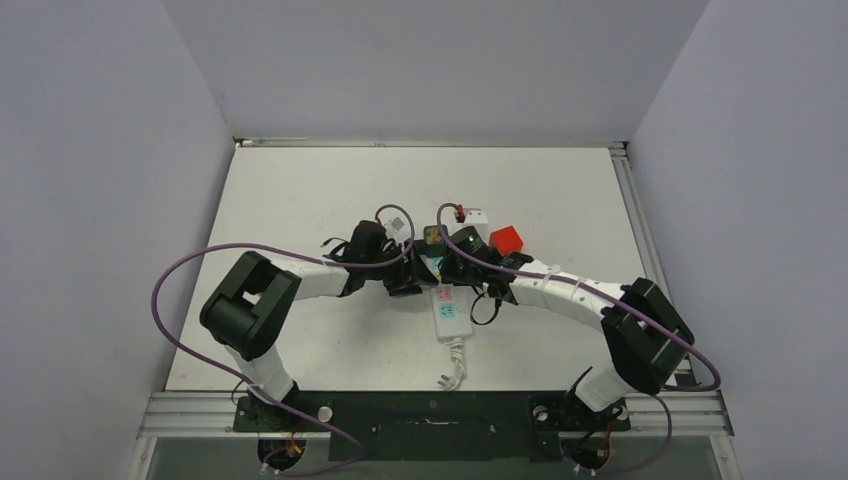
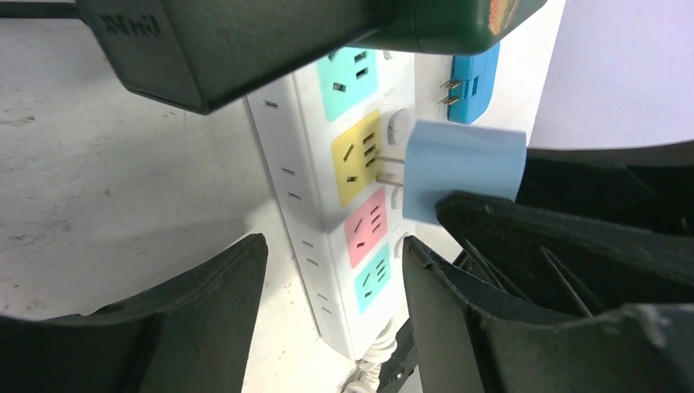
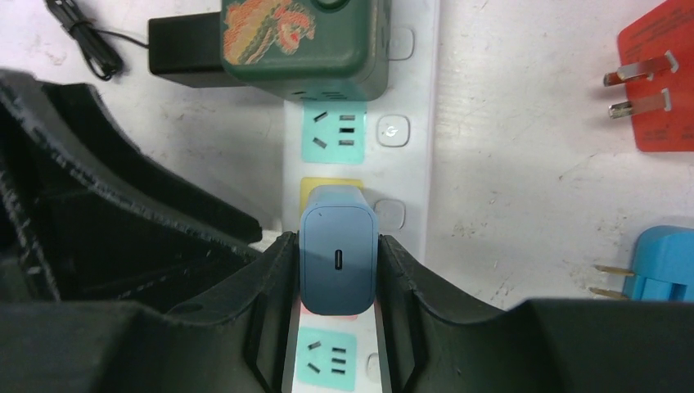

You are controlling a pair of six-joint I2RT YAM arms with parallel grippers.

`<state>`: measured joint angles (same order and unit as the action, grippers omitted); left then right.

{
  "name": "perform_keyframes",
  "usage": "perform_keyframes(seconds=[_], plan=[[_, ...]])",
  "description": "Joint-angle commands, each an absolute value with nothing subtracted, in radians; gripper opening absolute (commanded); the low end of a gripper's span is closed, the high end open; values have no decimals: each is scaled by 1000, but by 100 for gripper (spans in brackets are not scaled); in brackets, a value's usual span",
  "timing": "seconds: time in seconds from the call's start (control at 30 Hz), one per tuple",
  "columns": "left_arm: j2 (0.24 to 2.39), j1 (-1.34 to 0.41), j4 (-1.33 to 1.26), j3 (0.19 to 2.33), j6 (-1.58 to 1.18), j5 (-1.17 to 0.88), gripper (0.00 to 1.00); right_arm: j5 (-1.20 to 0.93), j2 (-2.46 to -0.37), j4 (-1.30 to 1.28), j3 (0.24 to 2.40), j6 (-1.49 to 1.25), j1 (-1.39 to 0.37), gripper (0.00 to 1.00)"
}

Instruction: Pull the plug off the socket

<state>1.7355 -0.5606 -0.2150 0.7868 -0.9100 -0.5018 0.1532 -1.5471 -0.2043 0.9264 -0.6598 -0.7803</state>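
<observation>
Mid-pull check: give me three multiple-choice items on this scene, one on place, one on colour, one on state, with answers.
1. The grey-blue plug's prongs meet which outlet? A pink B yellow C teal
2. The adapter on the strip's far end is? A dark green B red C white
3. The right tool is? A open B shut on the plug C out of view
B: prongs reach the yellow outlet. A: its casing is dark green. B: both fingers press the plug's sides.
</observation>
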Motion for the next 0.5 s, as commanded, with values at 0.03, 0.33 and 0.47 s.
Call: perform_keyframes(seconds=[0.03,0.33,0.47], plan=[[1697,-551,-219,805,-889,-488,58,109,-1462,-122,878,-697,-788,5],[1702,-552,-225,804,-893,-490,54,104,-1432,-107,844,-704,-790,5],[1684,-552,-219,806,-880,-483,54,143,-1400,-126,846,-687,-789,5]])
